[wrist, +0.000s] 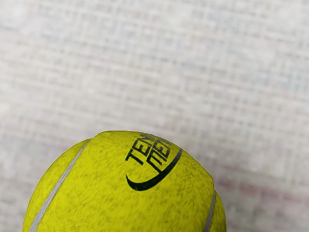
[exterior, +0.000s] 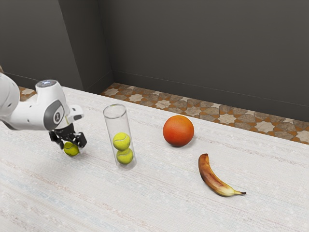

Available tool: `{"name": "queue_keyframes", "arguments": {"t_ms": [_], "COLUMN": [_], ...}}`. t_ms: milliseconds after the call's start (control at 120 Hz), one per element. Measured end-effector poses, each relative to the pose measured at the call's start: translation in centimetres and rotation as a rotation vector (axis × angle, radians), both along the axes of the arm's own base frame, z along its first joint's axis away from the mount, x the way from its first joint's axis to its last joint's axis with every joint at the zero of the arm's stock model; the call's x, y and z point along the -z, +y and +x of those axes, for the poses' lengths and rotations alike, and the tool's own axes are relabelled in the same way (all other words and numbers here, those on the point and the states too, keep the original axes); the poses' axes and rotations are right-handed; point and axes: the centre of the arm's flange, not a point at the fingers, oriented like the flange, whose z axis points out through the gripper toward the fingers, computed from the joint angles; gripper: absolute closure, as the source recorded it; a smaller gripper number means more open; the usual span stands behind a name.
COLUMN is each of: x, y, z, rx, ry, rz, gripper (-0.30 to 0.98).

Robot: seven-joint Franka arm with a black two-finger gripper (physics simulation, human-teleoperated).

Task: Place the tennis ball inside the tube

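Dark grey walls [exterior: 203, 48] meet in a corner behind the pale worktop [exterior: 159, 193], a plain skirting board [exterior: 193, 97] along their foot. Patterned floor tiles [exterior: 198, 112] run below, brown and orange with pale stars. The worktop carries faint woven streaks, under soft, even light.

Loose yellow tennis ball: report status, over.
Black two-finger gripper down at loose yellow tennis ball, grip unconfirmed. Ball outside clear, open-topped tube; two yellow balls inside. Path looks unobstructed; round orange fruit, browned banana beyond tube.
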Motion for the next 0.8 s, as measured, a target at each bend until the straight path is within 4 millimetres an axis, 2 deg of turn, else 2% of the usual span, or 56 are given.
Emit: {"name": "queue_keyframes", "arguments": {"t_ms": [292,600,700,750,800], "x": [0.9,0.1,-1.9,-4.1,-7.3], "y": [0.8,1.0,0.9,0.6,-0.3], "z": [-0.3,0.4,0.4,0.2,-0.1], "rx": [-0.016,-0.023,-0.023,-0.021,-0.010], "ry": [0.008,-0.016,-0.047,-0.081,-0.131], "rz": [-0.002,0.000,0.002,0.002,0.001], "gripper": [0.22,0.29,0.31,0.32,0.33]}}
